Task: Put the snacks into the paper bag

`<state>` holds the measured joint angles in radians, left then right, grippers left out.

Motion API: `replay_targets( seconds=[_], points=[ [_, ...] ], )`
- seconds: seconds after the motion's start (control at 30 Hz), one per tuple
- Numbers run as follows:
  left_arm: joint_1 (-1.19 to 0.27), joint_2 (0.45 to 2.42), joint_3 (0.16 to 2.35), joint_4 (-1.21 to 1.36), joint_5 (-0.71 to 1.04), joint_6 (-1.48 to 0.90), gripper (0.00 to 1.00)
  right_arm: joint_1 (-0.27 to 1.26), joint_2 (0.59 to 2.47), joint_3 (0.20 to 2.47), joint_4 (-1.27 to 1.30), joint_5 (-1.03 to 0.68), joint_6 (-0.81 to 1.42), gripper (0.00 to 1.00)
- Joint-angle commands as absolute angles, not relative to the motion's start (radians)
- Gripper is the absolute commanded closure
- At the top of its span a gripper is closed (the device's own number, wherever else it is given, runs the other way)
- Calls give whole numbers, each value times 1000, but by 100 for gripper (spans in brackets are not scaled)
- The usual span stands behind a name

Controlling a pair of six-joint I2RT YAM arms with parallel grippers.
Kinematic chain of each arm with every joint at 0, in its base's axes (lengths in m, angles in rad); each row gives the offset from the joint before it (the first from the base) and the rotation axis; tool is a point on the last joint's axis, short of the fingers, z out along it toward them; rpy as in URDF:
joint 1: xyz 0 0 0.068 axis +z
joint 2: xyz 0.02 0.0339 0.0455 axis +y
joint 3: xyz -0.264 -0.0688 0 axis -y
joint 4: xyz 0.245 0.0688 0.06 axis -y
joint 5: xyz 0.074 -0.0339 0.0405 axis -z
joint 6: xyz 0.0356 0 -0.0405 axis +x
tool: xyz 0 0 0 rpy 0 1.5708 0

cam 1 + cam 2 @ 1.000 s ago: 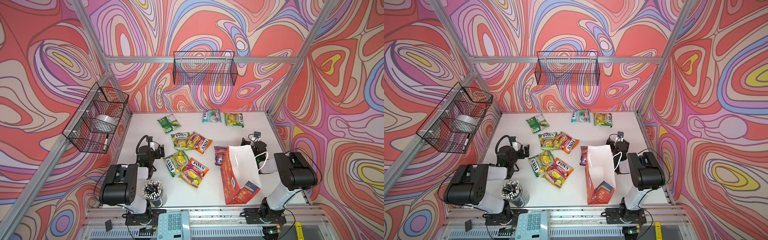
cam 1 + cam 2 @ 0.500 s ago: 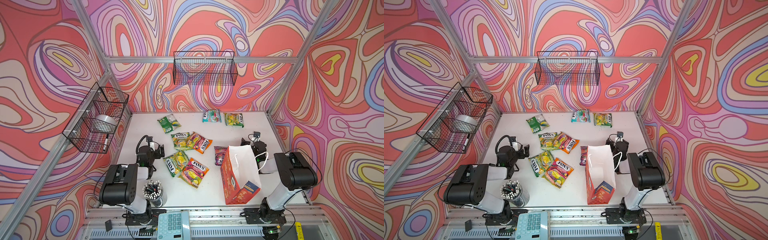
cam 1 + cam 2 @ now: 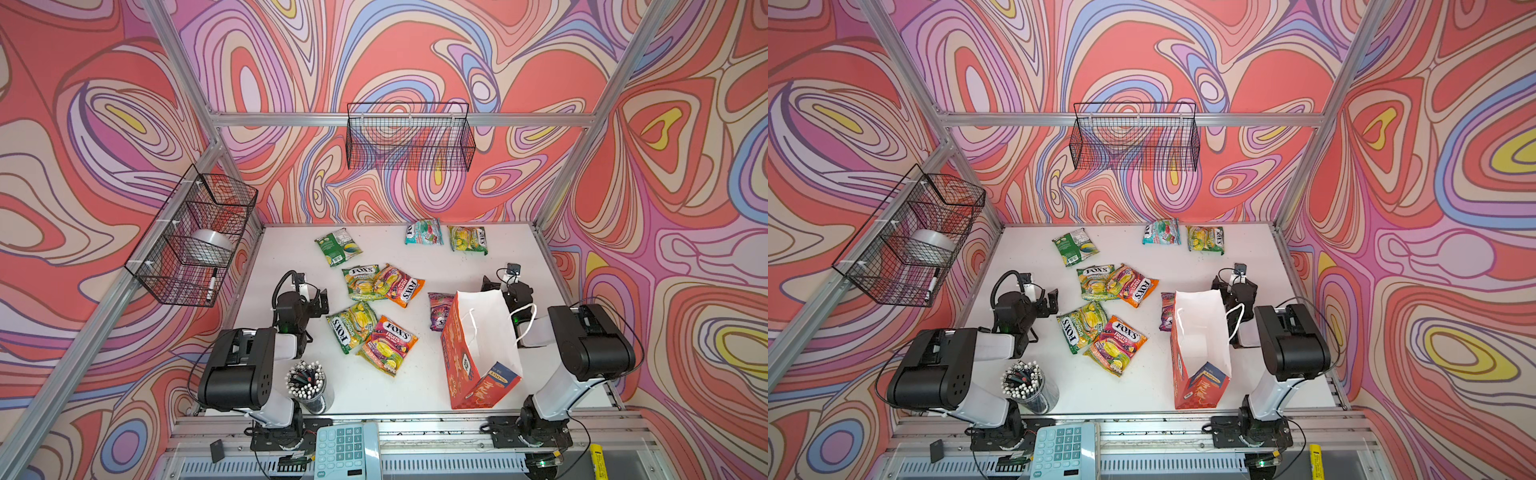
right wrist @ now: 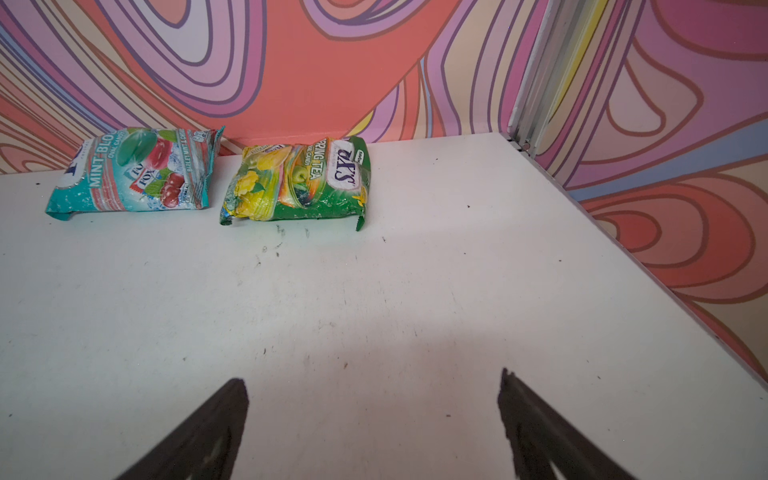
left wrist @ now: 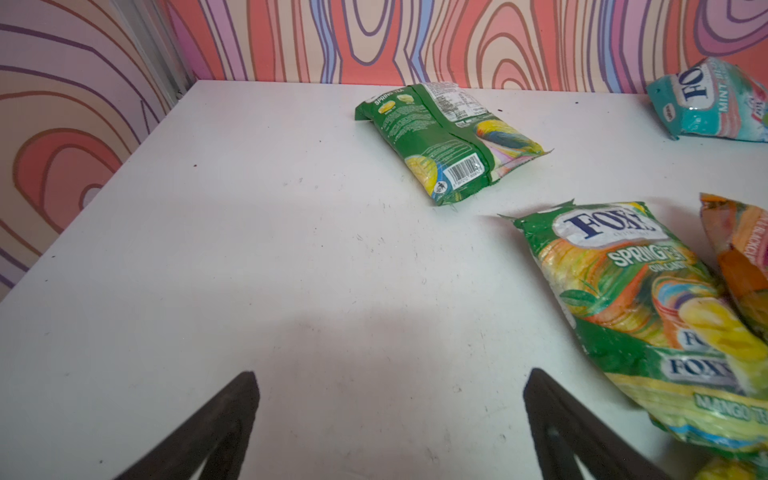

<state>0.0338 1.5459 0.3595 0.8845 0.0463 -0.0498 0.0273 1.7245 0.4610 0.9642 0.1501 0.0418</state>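
My left gripper [image 5: 390, 376] and right gripper [image 4: 374, 376] spread wide, empty; glossy FOX'S candy pouches [image 3: 351, 328] scattered on white table [image 3: 286, 253]; tall red-orange paper bag [image 3: 459, 365] upright beside right gripper; I'd pinch a pouch edge, release above bag mouth.

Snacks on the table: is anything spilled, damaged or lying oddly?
Nothing spilled. One green pouch lies back side up, barcode showing. A purple pouch is half hidden behind the paper bag, which stands upright and open.
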Motion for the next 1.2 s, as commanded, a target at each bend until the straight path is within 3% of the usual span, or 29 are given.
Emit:
replay_targets(
  seconds=[0.0,0.07,0.17,0.27,0.43,0.5,0.63,0.73,0.83,1.03,1.17],
  points=[
    [34,1535,342,946,-31,-79,0,16,1723,473,953,136,40,2],
    [34,1498,367,869,-29,-72,0,15,1701,476,931,166,41,2],
    [32,1378,449,622,-71,-81,0,15,1530,578,632,230,62,2],
    [24,1248,534,449,-177,-119,0,15,1356,638,512,263,115,2],
    [23,1090,797,-1,-219,-312,0,15,1170,951,-49,462,518,2],
    [23,1074,925,-223,-175,-366,0,15,1156,1080,-240,479,569,1],
    [23,1074,1099,-557,18,-476,0,12,1136,1291,-539,303,598,2],
    [23,1065,1138,-649,247,-445,0,12,1193,1508,-858,184,597,2],
    [23,1047,1130,-694,367,-419,0,14,1193,1656,-1076,67,579,1],
    [23,1017,1080,-726,436,-364,0,14,1226,1958,-1498,-49,528,2],
    [21,967,1021,-678,434,-366,0,14,1251,2052,-1701,-162,499,8]
  ],
)
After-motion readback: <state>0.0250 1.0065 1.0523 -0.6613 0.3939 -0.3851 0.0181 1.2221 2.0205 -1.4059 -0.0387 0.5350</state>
